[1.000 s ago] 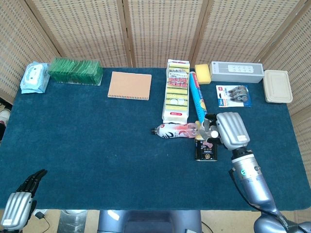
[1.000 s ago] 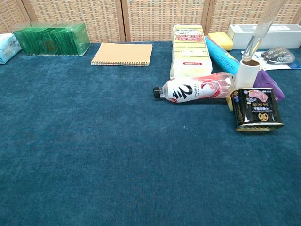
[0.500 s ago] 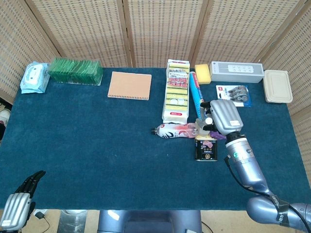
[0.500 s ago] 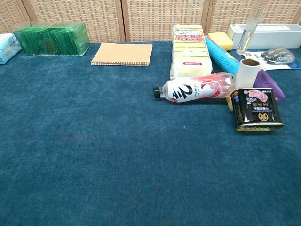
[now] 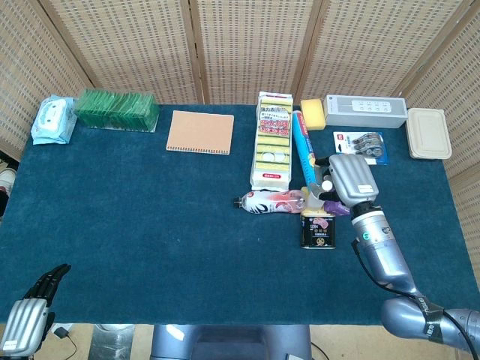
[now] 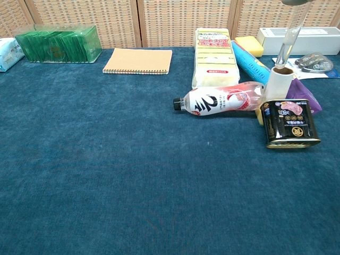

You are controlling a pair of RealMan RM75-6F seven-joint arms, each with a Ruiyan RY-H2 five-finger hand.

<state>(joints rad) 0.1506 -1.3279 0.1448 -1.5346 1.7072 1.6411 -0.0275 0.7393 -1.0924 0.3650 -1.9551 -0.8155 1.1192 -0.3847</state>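
Right side, mid-depth of the tabletop [image 5: 150, 225]. Right hand [image 5: 351, 180] hung over a tight cluster of things, palm down, knuckles toward the camera in the head view. The chest view caught only a sliver of it at the top edge, with a clear tube [image 6: 291, 40] slanting down from there. The tube stood in the air with nothing else to prop it, so I judged the hand closed around its upper end. The grip itself was hidden.

The tube's lower end sat at the open top of a white roll [image 6: 279, 84]. The roll stood upright, wedged between 3 neighbours, which probably kept it from tipping:
- a black can [image 6: 289, 123] just in front of it, label toward the camera
- a bottle [image 6: 218, 101] lying on its side to the left, cap pointing left, base against the roll
- a purple pack [image 6: 308, 98] behind and to the right, mostly hidden

Left hand [image 5: 26, 319] was low at the near-left corner, over the tabletop edge, fingers stretched forward and holding nothing. It lay well apart from everything.

Far row, left to right: wipes [image 5: 52, 120], green box [image 6: 58, 43], notebook [image 6: 138, 60], sponge pack [image 6: 212, 53], blue roll [image 6: 249, 61], yellow sponge [image 6: 248, 45], grey box [image 5: 365, 111], beige tub [image 5: 428, 133]. All were lined along the far edge, leaving the near half bare cloth.
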